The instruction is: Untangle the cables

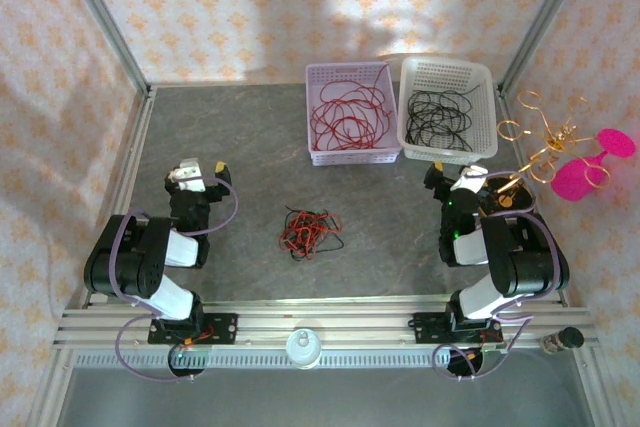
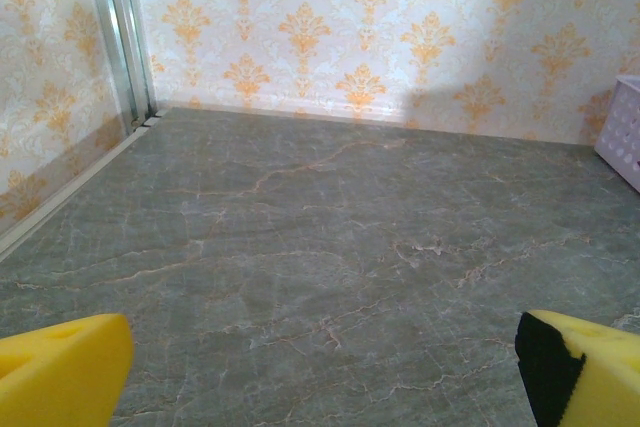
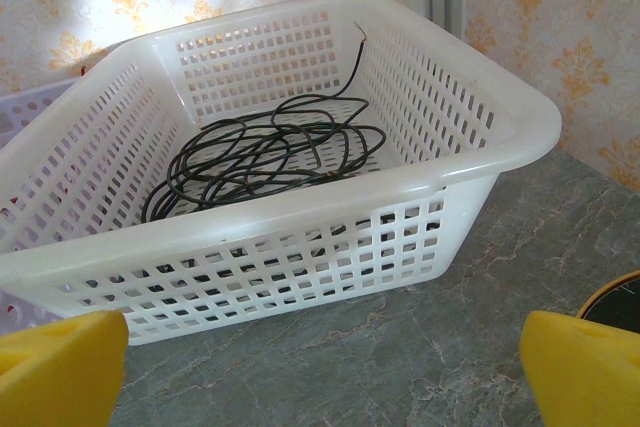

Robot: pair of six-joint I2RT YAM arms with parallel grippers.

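While the cables [image 1: 310,232] lie as a red and black tangle on the grey table [image 1: 240,137], about midway between the two arms and touching neither, both claws sit well apart from them. The left gripper [image 2: 322,365] has its yellow fingers [image 2: 60,372] spread wide with bare tabletop between them. The right gripper [image 3: 322,367] is likewise spread wide, holding nothing, and faces the white basket [image 3: 300,209], which contains coiled black wire [image 3: 260,159]. Beside it, the lilac basket [image 1: 350,156] contains red wire [image 1: 345,112]. Both baskets stand at the far side of the table, well apart from the tangle.
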